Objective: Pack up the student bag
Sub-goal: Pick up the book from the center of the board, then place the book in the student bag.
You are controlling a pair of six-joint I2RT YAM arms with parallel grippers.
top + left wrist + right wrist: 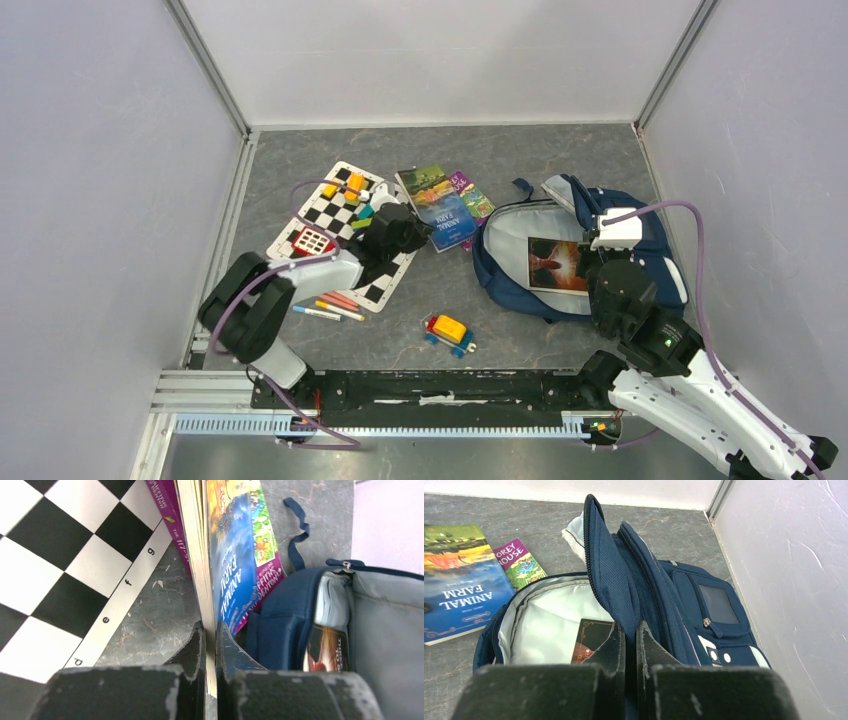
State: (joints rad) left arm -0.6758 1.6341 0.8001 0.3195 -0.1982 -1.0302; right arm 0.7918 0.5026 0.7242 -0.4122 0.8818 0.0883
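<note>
The navy student bag (655,245) lies open on the right, its pale lining (549,625) showing, with a dark book (557,265) inside. My right gripper (630,630) is shut on the bag's front flap (611,575) and holds it up. My left gripper (210,635) is shut on the near edge of the blue "Animal Farm" book (235,565), which lies over a purple book (167,510) just left of the bag (285,625). In the top view the left gripper (415,232) is at that book (440,205).
A chessboard mat (345,235) with coloured blocks and a puzzle cube (312,241) lies at the left. Markers (330,307) lie by its near edge. A toy car (449,333) sits at front centre. Walls enclose the back, left and right.
</note>
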